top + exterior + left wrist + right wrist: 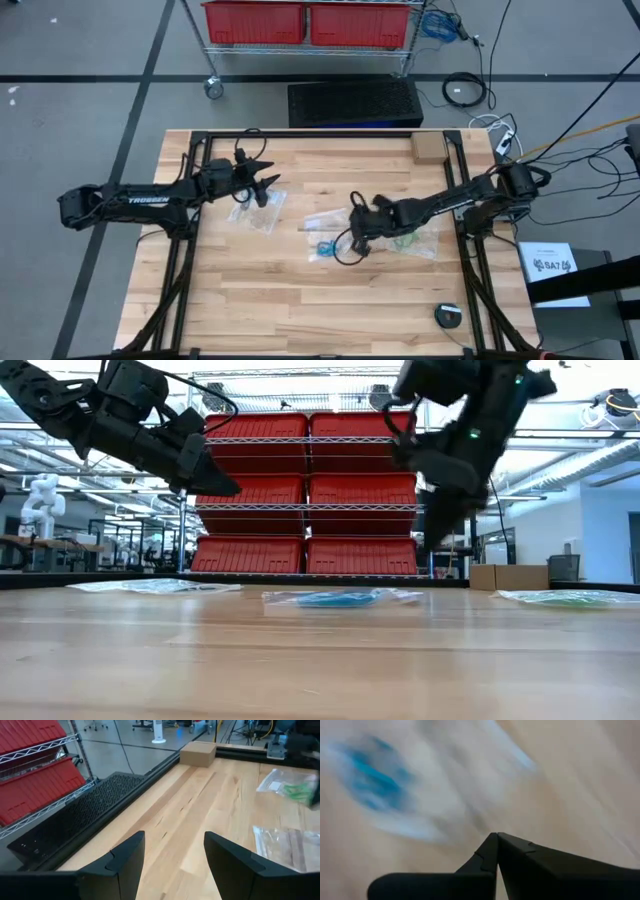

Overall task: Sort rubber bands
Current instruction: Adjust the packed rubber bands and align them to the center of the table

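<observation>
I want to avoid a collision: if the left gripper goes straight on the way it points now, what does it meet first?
Probably nothing close: the open left gripper looks along bare table toward the cardboard box at the far edge, likely the first thing met, though depth is unclear.

This is a robotics lab or workshop: a wooden bench (300, 290) framed in black rails stands on a grey floor marked with dark tape lines, with black cables (465, 90) trailing across the floor beside it. Behind it a wheeled wire shelving rack (310, 510) carries rows of red plastic bins (360, 488). Farther back, under an open ceiling with exposed fittings, are more workstations and a small white robot figure (40, 500).
</observation>
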Motion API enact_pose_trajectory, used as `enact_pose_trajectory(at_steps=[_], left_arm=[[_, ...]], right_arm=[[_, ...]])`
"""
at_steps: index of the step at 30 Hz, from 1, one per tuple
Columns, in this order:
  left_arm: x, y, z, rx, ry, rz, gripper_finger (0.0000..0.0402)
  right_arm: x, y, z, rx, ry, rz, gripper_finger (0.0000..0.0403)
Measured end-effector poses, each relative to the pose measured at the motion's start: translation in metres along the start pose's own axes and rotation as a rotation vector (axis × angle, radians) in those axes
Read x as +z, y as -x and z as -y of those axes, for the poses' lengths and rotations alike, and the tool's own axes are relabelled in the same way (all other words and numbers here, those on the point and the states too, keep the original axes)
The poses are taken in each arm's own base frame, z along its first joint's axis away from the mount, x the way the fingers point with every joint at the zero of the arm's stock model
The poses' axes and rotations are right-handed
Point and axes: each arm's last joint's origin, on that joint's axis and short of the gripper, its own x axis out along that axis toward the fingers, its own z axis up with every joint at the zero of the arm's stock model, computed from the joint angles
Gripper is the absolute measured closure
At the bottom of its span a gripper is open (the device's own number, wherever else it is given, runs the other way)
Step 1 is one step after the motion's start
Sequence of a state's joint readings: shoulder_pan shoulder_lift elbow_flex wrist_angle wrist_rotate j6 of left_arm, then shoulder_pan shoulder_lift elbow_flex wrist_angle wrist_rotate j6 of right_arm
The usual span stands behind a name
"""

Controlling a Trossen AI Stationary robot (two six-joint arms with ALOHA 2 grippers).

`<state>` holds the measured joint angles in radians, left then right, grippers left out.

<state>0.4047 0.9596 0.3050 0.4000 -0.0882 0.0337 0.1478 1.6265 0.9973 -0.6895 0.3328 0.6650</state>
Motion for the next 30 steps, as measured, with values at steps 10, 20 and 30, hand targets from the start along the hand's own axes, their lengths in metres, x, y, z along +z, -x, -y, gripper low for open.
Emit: enact_pose_trajectory(at_steps=[10, 20, 30], left_arm=[[0.000, 0.000, 0.000, 0.000, 0.001, 0.002, 0.0189], [0.000, 0.000, 0.000, 0.000, 0.002, 0.000, 0.0189], [0.000, 0.000, 0.000, 0.000, 0.002, -0.001, 0.0189]], right_arm=[[0.031, -0.051, -0.004, 0.233, 0.113, 0.241, 0.0403], [0.027, -0.076, 0.007, 0.115, -0.117, 0.135, 0.0403], [0.023, -0.054, 0.000, 0.123, 0.045, 0.179, 0.0403]])
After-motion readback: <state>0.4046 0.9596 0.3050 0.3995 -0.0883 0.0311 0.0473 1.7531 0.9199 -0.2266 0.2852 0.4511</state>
